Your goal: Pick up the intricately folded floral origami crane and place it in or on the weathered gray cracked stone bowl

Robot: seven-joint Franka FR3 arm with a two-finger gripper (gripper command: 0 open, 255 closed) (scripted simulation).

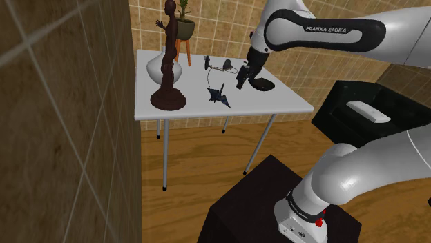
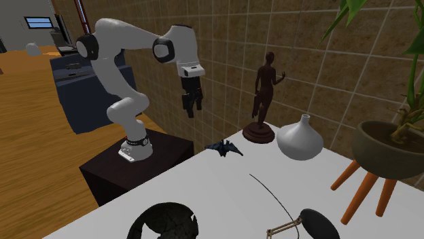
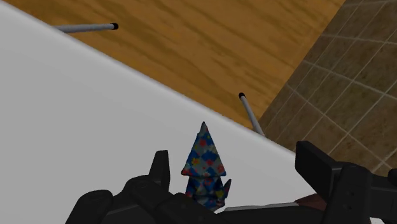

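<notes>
The origami crane [image 1: 218,94] is dark blue with a small coloured flower print and stands on the white table [image 1: 276,103]. It is also in the second exterior view [image 2: 224,148]. My gripper [image 1: 243,79] hangs open above the table, between the crane and the dark cracked bowl [image 1: 261,85]. It touches neither. In the wrist view the crane [image 3: 203,162] shows between my spread fingers [image 3: 318,167], lower down and unclasped, with my gripper [image 3: 238,172] open. The bowl [image 2: 163,223] sits near the table edge, and my gripper [image 2: 189,108] hovers well above the table.
A brown figure statue [image 1: 168,62] and a white vase [image 1: 155,69] stand at the table's end by the tiled wall [image 1: 62,117]. A small black lamp-like object [image 1: 221,67] lies behind the crane. A potted plant [image 2: 391,146] stands on orange legs on the table.
</notes>
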